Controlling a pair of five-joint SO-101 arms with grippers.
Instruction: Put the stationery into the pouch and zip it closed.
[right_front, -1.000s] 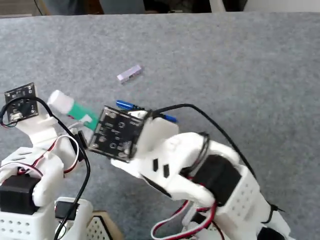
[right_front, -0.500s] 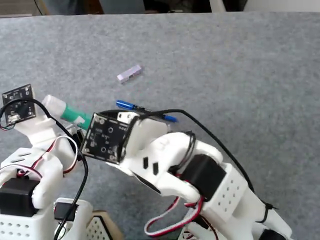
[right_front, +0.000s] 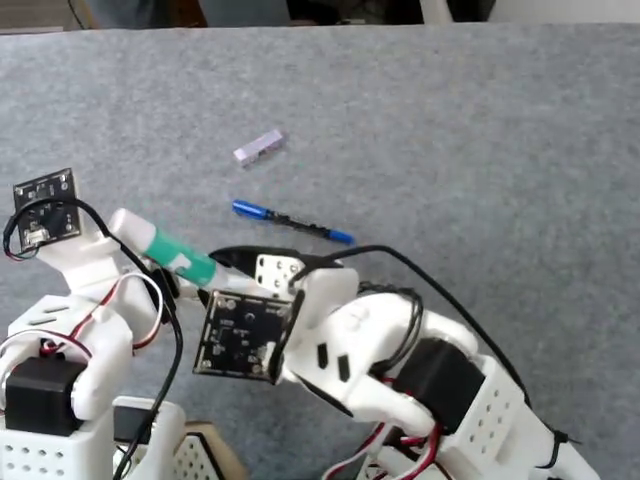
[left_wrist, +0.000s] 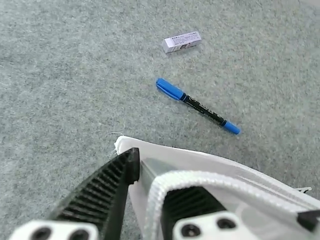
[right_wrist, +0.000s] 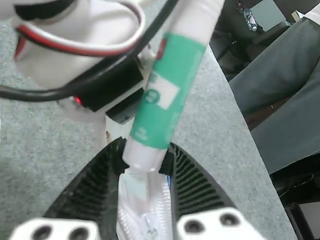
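Note:
My right gripper (right_wrist: 145, 155) is shut on the lower end of a green and white glue stick (right_wrist: 167, 90), which stands tilted over the white pouch's zipper opening (right_wrist: 142, 220). In the high view the glue stick (right_front: 165, 250) slants between the two arms, and the pouch is mostly hidden under them. My left gripper (left_wrist: 147, 175) is shut on the rim of the white pouch (left_wrist: 235, 175). A blue pen (right_front: 290, 222) (left_wrist: 197, 105) lies on the cloth just beyond the pouch. Farther off is a small purple eraser (right_front: 259, 146) (left_wrist: 182, 41).
Grey felt (right_front: 480, 150) covers the table, with free room across its right and far parts. The left arm's body and cables (right_wrist: 75, 45) sit close beside the glue stick. The table's edge (right_wrist: 235, 100) runs near the left arm.
The right arm has pulled back toward the near edge, uncovering the whole pen. The glue stick has come along, lower and more slanted, toward the pouch.

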